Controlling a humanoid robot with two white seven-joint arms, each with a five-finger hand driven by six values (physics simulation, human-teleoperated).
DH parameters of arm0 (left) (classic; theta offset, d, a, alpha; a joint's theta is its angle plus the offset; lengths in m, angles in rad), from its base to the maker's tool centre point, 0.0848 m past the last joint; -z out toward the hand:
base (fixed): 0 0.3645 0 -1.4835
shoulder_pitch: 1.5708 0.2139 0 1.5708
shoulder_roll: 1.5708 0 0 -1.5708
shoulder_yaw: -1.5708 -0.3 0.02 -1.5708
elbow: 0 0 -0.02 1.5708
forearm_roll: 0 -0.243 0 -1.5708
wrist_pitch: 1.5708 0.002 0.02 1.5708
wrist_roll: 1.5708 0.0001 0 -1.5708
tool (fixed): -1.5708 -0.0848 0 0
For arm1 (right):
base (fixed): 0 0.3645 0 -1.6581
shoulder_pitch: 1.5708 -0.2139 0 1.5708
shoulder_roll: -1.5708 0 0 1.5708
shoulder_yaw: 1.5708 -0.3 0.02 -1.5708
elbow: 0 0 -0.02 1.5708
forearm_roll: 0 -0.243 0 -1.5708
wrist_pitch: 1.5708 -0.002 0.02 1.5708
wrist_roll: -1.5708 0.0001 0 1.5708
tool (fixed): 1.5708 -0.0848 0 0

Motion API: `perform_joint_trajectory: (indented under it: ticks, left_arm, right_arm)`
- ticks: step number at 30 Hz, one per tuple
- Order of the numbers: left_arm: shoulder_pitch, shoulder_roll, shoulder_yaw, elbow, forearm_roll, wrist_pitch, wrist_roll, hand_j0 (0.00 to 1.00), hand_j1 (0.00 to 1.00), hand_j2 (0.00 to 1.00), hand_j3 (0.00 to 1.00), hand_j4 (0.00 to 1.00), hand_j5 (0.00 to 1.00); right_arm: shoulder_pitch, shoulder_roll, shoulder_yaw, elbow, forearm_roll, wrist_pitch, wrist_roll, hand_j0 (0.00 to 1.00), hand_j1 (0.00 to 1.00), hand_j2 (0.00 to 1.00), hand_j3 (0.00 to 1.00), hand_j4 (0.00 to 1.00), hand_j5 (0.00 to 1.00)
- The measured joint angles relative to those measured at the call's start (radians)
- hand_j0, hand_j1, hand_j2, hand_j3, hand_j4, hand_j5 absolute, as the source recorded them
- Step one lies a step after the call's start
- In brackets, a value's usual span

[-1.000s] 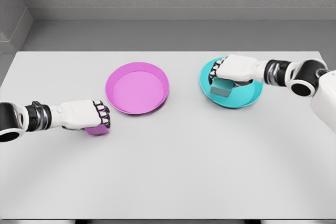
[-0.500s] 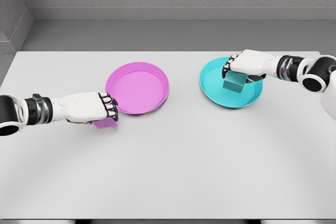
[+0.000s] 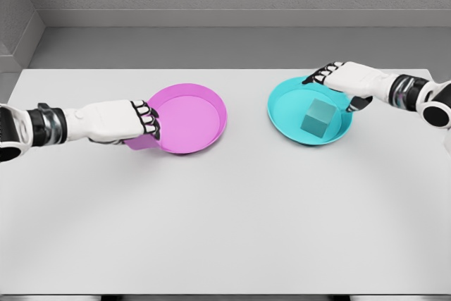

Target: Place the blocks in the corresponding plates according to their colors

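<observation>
The pink block [image 3: 141,143] was held tight in the curled fingers of the left hand [image 3: 127,122], right at the left edge of the pink plate [image 3: 184,118] on the tabletop [image 3: 225,223]. The teal block [image 3: 317,118] was seen lying inside the teal plate [image 3: 289,121]. The right hand [image 3: 345,79] was held over that plate's far edge with its fingers spread, touching nothing.

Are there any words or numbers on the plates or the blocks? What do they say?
None: there are no words, numbers or signs to read anywhere.
The pink plate is plain, and so is the teal plate.
The teal block in the teal plate shows bare faces.
The pink block in the left hand is mostly hidden; the part showing is blank.
</observation>
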Motion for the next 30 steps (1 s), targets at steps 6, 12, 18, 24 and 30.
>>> perform_joint_trajectory:
  ticks: [6, 12, 18, 24, 30]
  left_arm:
    - [-0.021, -0.060, -0.004, 0.043, -0.006, 0.000, -0.017, 0.55, 0.55, 0.55, 0.55, 0.55, 0.55]
    - [-0.060, -0.126, -0.005, 0.073, -0.008, 0.000, -0.042, 0.55, 0.55, 0.55, 0.55, 0.55, 0.55]
    - [-0.104, -0.193, -0.007, 0.133, -0.009, -0.001, -0.073, 0.56, 0.56, 0.56, 0.56, 0.56, 0.56]
    - [-0.140, -0.253, -0.008, 0.200, -0.012, -0.001, -0.100, 0.56, 0.56, 0.56, 0.56, 0.56, 0.56]
    - [-0.153, -0.288, -0.008, 0.237, -0.019, -0.001, -0.111, 0.73, 0.73, 0.73, 0.73, 0.73, 0.73]
  right_arm:
    - [0.094, -0.022, -0.215, -0.077, -0.008, 0.000, -0.001, 1.00, 1.00, 1.00, 1.00, 1.00, 1.00]
    - [0.204, -0.027, -0.342, -0.121, -0.007, 0.000, -0.001, 1.00, 1.00, 1.00, 1.00, 1.00, 1.00]
    - [0.275, -0.034, -0.423, -0.196, -0.010, 0.000, -0.001, 1.00, 1.00, 1.00, 1.00, 1.00, 1.00]
    - [0.311, -0.040, -0.464, -0.207, -0.015, 0.000, 0.000, 1.00, 1.00, 1.00, 1.00, 1.00, 1.00]
    - [0.311, -0.038, -0.471, -0.204, -0.016, 0.001, 0.002, 1.00, 1.00, 1.00, 1.00, 1.00, 1.00]
